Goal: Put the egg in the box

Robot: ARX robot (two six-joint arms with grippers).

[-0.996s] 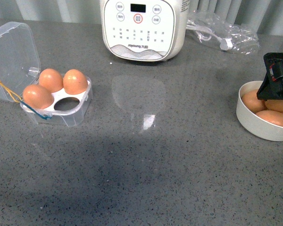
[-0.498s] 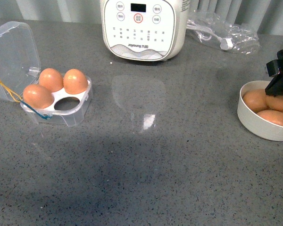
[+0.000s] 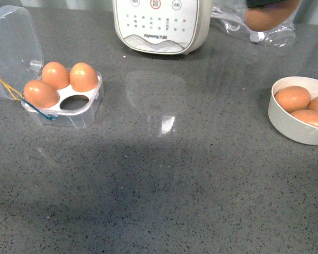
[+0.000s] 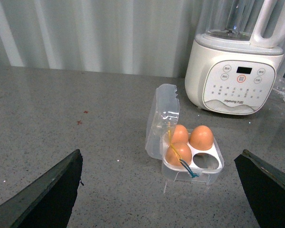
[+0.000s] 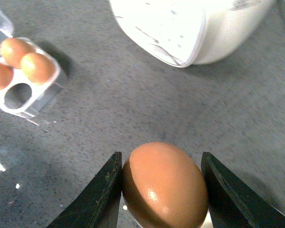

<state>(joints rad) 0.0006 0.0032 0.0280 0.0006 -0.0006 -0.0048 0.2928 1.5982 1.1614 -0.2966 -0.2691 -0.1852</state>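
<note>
My right gripper is shut on the egg, an orange-brown egg held in the air between both black fingers. In the front view the egg shows blurred at the top right edge, high above the counter. The box stands open at the far left, its clear lid tipped back. It holds three brown eggs, and one front slot is empty. The box also shows in the right wrist view and in the left wrist view. My left gripper is open and empty, well short of the box.
A round white bowl with three brown eggs sits at the right edge. A large white appliance with buttons stands at the back centre. A crumpled clear plastic bag lies beside it. The counter is grey speckled stone.
My right gripper has lifted out of the bowl with the egg and moved up and to the left. Three eggs stay in the bowl. The box has not moved.
</note>
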